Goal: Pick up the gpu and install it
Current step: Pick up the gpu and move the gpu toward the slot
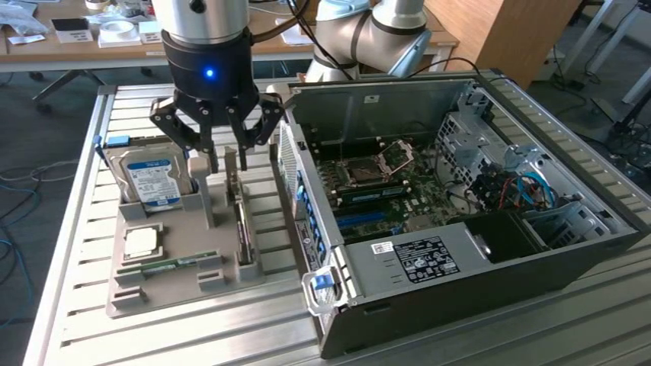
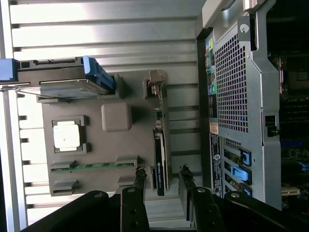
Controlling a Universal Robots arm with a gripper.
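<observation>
Exterior view: hand (image 1: 228,162) spread, holding nothing, poised over one end of gpu (image 1: 242,221). Gpu stands on edge in slot of grey tray (image 1: 168,282) on slatted desk (image 1: 72,229), between hard drive (image 1: 152,179) and open computer case (image 1: 458,206).

Wrist view: fingers (image 2: 139,186) straddle gpu (image 2: 161,145) end, gap on either side. Chip (image 2: 66,135) and memory stick (image 2: 94,166) lie in tray (image 2: 96,145).

No text legible: hard drive label (image 1: 152,181), case sticker (image 1: 425,258) too small.
</observation>
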